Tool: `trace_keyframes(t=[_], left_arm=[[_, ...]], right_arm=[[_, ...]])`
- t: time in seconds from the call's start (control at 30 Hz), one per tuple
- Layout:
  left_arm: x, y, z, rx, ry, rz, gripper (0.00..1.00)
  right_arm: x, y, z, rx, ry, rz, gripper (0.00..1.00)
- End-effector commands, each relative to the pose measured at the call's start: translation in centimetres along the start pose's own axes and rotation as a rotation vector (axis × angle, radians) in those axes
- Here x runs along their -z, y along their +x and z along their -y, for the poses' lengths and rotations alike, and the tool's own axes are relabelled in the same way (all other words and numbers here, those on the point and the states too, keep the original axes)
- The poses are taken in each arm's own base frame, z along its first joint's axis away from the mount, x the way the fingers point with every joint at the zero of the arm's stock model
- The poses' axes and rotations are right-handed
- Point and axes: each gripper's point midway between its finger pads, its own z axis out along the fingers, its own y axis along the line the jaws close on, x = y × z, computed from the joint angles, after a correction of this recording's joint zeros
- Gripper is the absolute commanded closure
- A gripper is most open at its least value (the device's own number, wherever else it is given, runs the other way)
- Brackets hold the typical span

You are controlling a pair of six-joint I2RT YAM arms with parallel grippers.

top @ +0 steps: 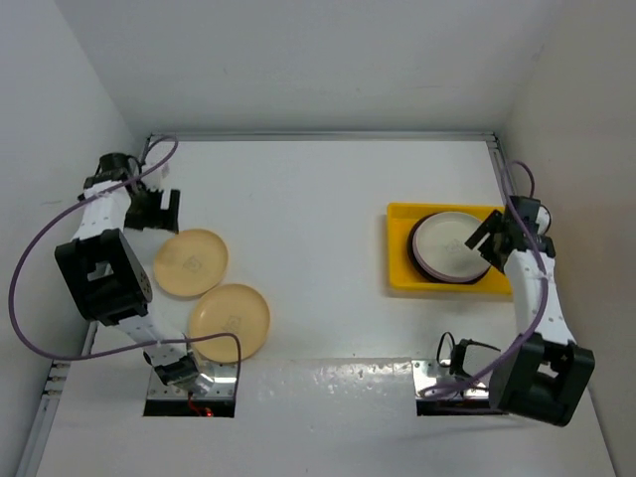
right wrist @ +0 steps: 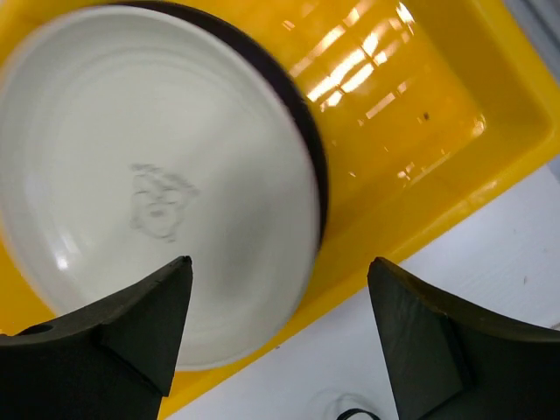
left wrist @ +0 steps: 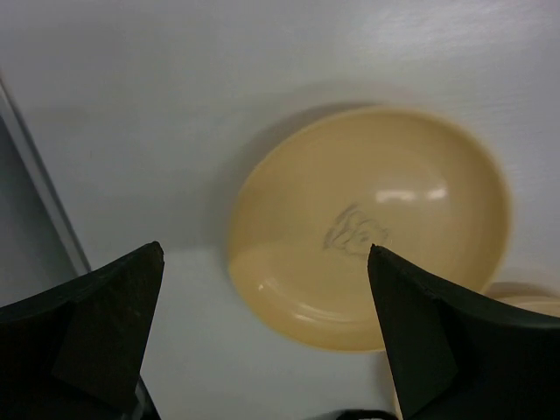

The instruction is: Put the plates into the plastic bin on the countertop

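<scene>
Tan-yellow round shallow plates lie at the left of the flat white countertop [top: 318, 199]. The farther plate [top: 191, 262] and the nearer plate [top: 229, 321] have rims touching or nearly so. The left gripper [top: 157, 212] hangs spread wide at the farther plate's far-left edge, near the metal edge rail [left wrist: 39, 171]. Well apart at right, the shallow yellow plastic bin [top: 397, 253] holds a stack topped by a cream plate [top: 447, 246]. The right gripper [top: 487, 238], fingers apart, hovers over its right rim.

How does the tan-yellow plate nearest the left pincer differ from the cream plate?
The tan-yellow plate is tan; the cream plate is off-white. The tan-yellow plate lies on the countertop; the cream plate sits in the yellow bin, stacked on a darker plate. Both are round, shallow, with a central emblem.
</scene>
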Motion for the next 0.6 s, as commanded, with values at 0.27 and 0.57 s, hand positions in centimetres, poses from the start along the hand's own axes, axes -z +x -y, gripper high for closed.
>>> trace_keyframes(t=[0.27,0.57], left_arm=[[-5.2,12.1,-3.1,0.116,0.049,-0.226,0.21],[-5.1,9.3,-0.6,0.188,0.219,-0.118,1.00]], right_arm=[[8.4,-4.0,-9.7,0.271,-0.236,0.303,0.23],[12.2,-0.3,-16.2,0.397,-0.465,0.325,0.38]])
